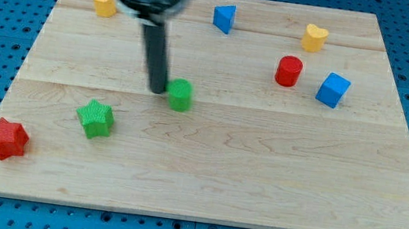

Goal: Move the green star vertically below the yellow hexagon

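The arm carries no claw, only a dark rod; its tip [158, 90] moves over the wooden counter [259, 177] just left of a green block [180, 95], seemingly touching it. The green star [95, 118] lies nearer and further left, apart from the tip. The yellow hexagon [104, 2] sits at the far left, the red star [6, 138] near left

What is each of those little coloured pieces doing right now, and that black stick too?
my tip: moving over the board, against the green block's left side.
green block: flat, mid-board.
green star: flat, apart from my tip.
yellow hexagon: top left, untouched.
red star: bottom-left corner.
blue triangle: top middle.
yellow heart: top right.
red cylinder: upright.
blue cube: beside it.
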`<action>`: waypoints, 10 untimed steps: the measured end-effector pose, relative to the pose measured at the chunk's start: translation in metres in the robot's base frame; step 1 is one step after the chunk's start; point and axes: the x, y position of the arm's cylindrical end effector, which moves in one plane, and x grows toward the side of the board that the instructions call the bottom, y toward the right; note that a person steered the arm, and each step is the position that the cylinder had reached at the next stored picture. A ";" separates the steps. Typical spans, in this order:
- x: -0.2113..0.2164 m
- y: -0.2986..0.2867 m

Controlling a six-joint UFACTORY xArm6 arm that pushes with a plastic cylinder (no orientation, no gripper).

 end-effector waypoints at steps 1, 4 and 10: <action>0.068 0.017; 0.067 -0.119; 0.033 -0.123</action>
